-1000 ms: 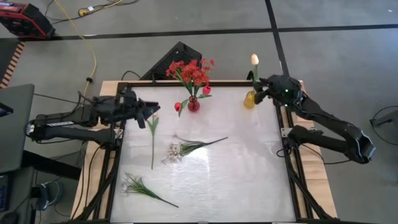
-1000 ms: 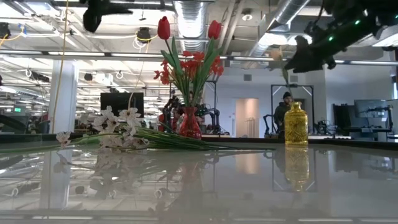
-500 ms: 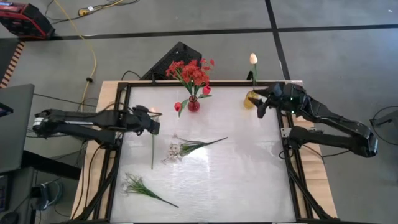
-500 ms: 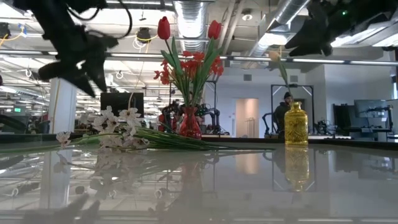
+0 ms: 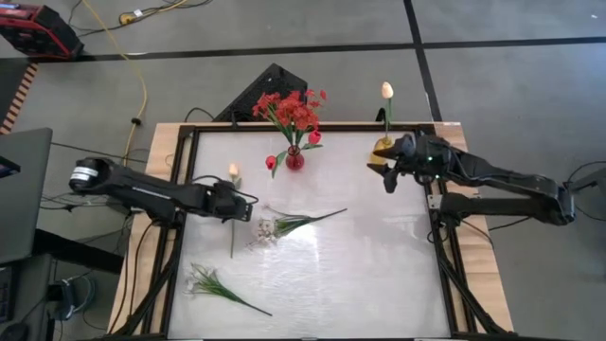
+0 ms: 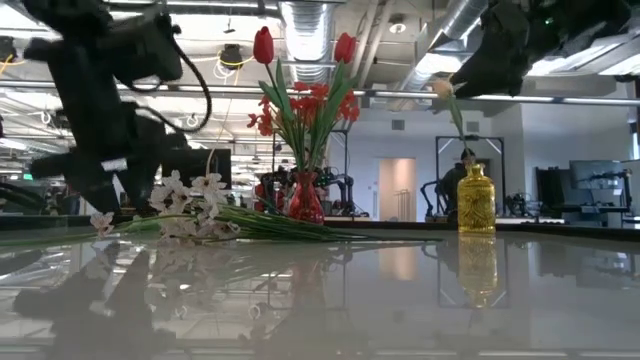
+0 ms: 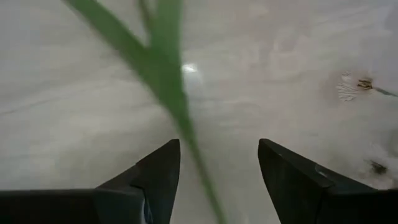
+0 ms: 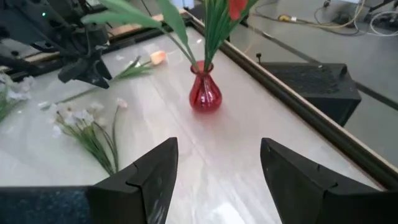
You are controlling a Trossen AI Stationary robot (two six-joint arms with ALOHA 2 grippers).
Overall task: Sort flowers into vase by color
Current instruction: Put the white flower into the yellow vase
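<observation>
Red vase (image 5: 294,158) at far centre holds the red tulips and red clusters. Yellow vase (image 6: 476,200) far right holds one cream-peach tulip (image 5: 386,90). Left gripper (image 7: 217,171) low, jaws wide, straddling a cream tulip's stem (image 5: 232,227) (not gripping). Right gripper (image 8: 217,171) open, empty, by the yellow vase. White sprays (image 5: 220,285) lie near centre and near left. No readable writing.

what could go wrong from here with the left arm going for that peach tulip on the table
1. The left gripper is open, low over the peach tulip's thin stem, which lies off-centre between the fingers; closing could miss or pinch a leaf.
2. The white spray lies close by, so a lift might drag it.
3. The right gripper hangs open beside the yellow vase, crowding the drop-off.
</observation>
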